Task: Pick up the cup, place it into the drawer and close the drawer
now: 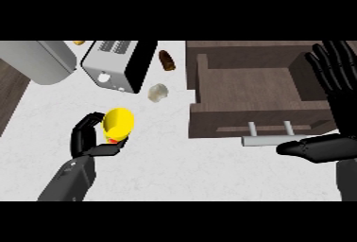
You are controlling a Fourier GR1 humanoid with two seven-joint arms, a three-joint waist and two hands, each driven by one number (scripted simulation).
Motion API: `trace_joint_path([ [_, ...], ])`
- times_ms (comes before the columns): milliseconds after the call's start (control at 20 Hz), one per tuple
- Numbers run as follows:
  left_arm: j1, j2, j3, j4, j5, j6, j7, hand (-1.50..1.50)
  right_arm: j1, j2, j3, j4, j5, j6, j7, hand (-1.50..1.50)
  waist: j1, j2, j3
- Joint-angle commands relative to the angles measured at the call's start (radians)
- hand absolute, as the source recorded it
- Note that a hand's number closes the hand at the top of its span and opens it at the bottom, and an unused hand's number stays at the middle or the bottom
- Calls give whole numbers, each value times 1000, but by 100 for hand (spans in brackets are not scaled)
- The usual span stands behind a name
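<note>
The left hand (89, 142) came in from the lower edge over the near left part of the white counter (181, 165). Its fingers and thumb were curled round a yellow cup (118, 124), which was tilted and showed a patch of red near its base. The cup was well apart from the drawer, to its left.

The right hand (346, 120) rested at the view's right edge, fingers straight and pointing up, holding nothing. Its thumb lay just beside the right end of the metal handle (268, 140).

That handle stood out from the front panel of the dark wooden drawer (258, 116), which was pulled open.

Farther back, a pale lumpy object (158, 92) lay on the counter, left of the drawer. Beyond it stood a toaster (118, 64), with a small brown item (167, 60) to its right. A silver appliance (42, 61) sat at the far left corner.
</note>
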Motion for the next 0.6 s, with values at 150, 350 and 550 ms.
trace_joint_path([
  [150,-74,-7,-36,-79,4,-151,-41,150,-18,0,3,28,20,-12,7,-150,19,-6,2],
  [350,-150,-88,-101,-205,-14,-77,87,150,41,5,-3,18,20,4,-29,-150,33,-17,5],
  [550,-273,-118,-127,-290,-6,-31,241,150,7,10,6,32,52,-25,-19,-150,31,-16,4],
])
